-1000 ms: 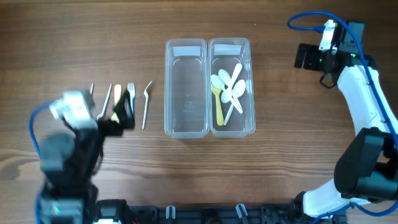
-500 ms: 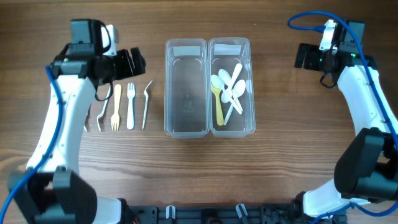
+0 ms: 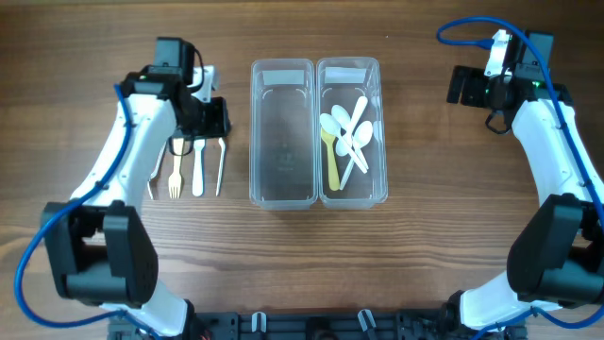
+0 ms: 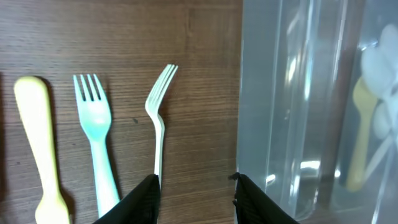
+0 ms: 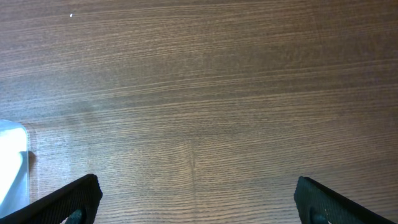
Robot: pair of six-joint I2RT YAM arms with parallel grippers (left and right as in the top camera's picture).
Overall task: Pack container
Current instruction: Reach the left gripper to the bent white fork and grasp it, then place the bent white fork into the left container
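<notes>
Two clear containers stand side by side. The left container (image 3: 282, 68) is empty; the right container (image 3: 348, 66) holds several white and yellow spoons (image 3: 344, 132). Left of them lie a thin white fork (image 3: 220, 168), a pale mint fork (image 3: 197, 170) and a yellow fork (image 3: 176, 172). My left gripper (image 3: 213, 125) hovers low over the white fork (image 4: 159, 124), beside the container wall (image 4: 280, 93). Its jaws stand partly apart with bare wood between them, and the fork's handle runs under the left finger (image 4: 144, 200). My right gripper (image 3: 464, 85) hangs open over bare wood.
Another thin utensil (image 3: 153, 178) lies at the far left of the row. The right arm (image 3: 552, 142) runs down the table's right side. The right wrist view shows only wood and a container corner (image 5: 12, 168).
My left arm has swung up from the lower left and come down over the forks next to the empty container, and its jaws have narrowed. The right arm has not moved.
</notes>
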